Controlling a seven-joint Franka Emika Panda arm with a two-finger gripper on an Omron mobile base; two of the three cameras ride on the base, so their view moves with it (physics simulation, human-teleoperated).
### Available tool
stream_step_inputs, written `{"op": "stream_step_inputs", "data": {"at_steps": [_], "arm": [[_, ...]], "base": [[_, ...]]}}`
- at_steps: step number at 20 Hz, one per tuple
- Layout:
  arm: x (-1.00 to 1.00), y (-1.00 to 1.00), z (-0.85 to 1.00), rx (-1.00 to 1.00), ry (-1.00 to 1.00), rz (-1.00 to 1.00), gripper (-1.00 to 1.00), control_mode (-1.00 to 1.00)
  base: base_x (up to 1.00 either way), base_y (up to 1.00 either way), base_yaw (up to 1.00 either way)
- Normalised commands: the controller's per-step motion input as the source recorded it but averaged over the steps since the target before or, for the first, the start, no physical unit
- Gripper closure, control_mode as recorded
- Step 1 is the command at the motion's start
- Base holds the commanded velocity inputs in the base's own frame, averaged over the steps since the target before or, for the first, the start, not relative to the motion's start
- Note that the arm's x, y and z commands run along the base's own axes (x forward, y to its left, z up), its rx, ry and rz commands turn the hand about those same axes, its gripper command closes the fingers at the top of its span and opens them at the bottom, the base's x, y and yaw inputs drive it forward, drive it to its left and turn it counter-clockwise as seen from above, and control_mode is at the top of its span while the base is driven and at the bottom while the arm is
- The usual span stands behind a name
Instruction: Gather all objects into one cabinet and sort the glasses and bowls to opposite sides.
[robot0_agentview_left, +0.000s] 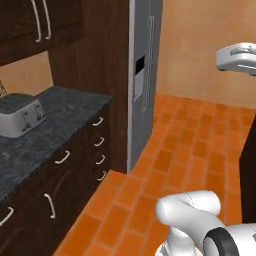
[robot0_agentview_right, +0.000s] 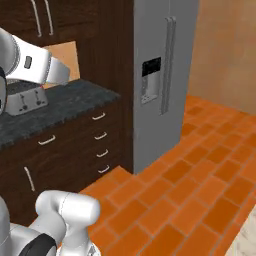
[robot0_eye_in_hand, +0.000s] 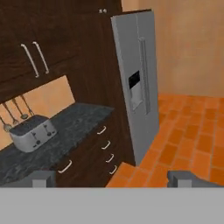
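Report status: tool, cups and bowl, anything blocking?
Tool open, holding nothing. No cups or bowl in sight. Ahead: toaster on dark counter, closed upper cabinet, fridge. Nothing blocking.

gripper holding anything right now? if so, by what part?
Nothing is held. In the hand view the gripper has its two fingertips far apart with only counter, drawers and floor showing between them.

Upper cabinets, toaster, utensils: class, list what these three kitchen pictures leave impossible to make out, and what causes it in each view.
- Dark wood upper cabinets: contents hidden behind closed doors, hand view.
- Silver four-slot toaster: partly hidden by the white arm, right base view.
- Hanging metal utensils: too small to identify, hand view.
- Gripper: only the jaws' tips rise above the bottom band; they stand wide apart, nothing between them.
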Motion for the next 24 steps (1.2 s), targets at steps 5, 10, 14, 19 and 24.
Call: {"op": "stream_step_inputs", "data": {"at_steps": [5, 10, 14, 19, 24], "arm": [[0.0, 0.0, 0.0, 0.0, 0.0, 0.0, -1.0, 1.0], [0.0, 0.0, 0.0, 0.0, 0.0, 0.0, -1.0, 1.0], [0.0, 0.0, 0.0, 0.0, 0.0, 0.0, -1.0, 1.0], [0.0, 0.0, 0.0, 0.0, 0.0, 0.0, -1.0, 1.0], [0.0, 0.0, 0.0, 0.0, 0.0, 0.0, -1.0, 1.0]], "base": [[-0.06, -0.12, -0.82], [-0.05, -0.14, -0.82], [-0.09, -0.07, -0.82], [-0.05, -0.09, -0.82], [0.0, -0.13, -0.81]]}}
